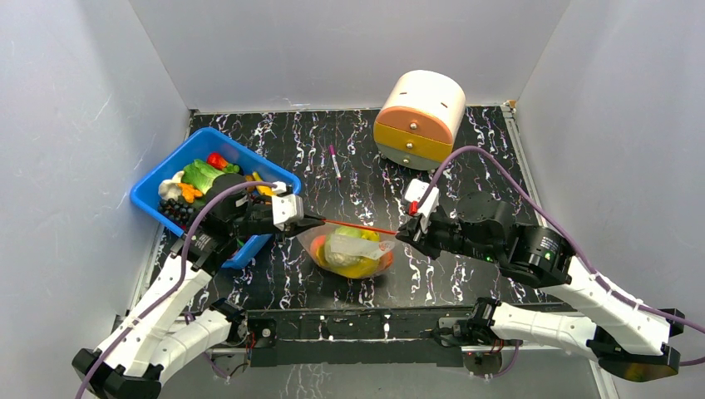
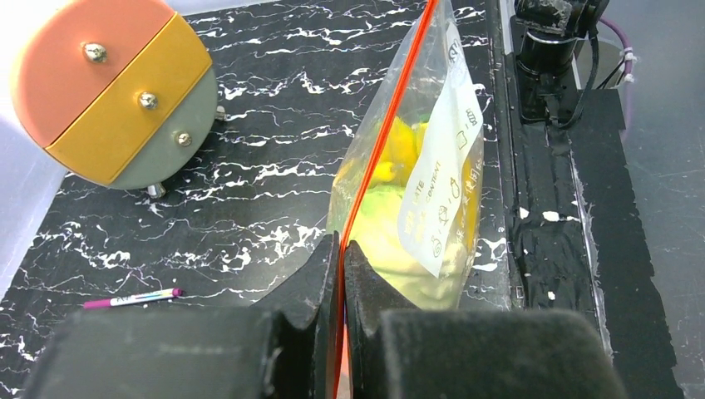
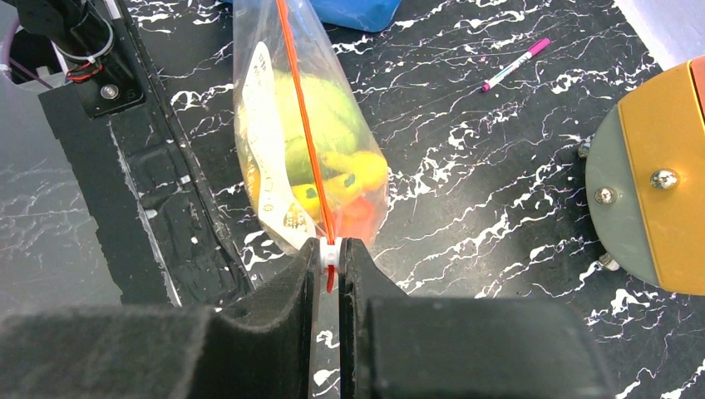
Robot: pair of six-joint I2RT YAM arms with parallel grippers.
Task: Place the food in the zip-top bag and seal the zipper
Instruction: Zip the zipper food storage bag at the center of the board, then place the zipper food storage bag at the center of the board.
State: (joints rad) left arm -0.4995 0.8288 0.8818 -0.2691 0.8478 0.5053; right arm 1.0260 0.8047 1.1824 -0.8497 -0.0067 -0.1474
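Zip-top bag [image 1: 349, 252] hangs stretched between your 2 arms near the middle of the bench [image 1: 274, 133]. Its mouth is up and its belly sags to the black marbled surface, where it seems to rest. Your left fingers [image 2: 312, 283] are pressed together on the left end of the zipper [image 1: 357, 225], with only the thin red-orange strip between them. Your right fingers [image 3: 295, 278] are clamped the same way on the opposite end. The right wrist view shows a small white piece on the strip caught right at their tips. Between the 2 grips the zipper runs as 1 taut, straight line. You cannot tell from these views whether it is pressed shut along its whole length.

Inside the bag you can see food [image 3: 337, 125]: a green lump, yellow pieces, and something orange low down near the right end. A white printed label [image 2: 441, 183] lies on the side of the bag that faces the arm bases.

More toy pieces sit in the blue bin [image 1: 179, 154] at the far left of the bench, just beside your left arm: a green cabbage [image 1: 199, 174], a red fruit [image 1: 216, 159], an orange carrot [image 1: 190, 192] and dark grapes [image 1: 176, 213]. A round cream drawer unit [image 1: 420, 112] with orange and yellow fronts stands at the far side, well apart from the bag. A pink pen [image 1: 334, 162] lies on the bench between the bin and the drawer unit.
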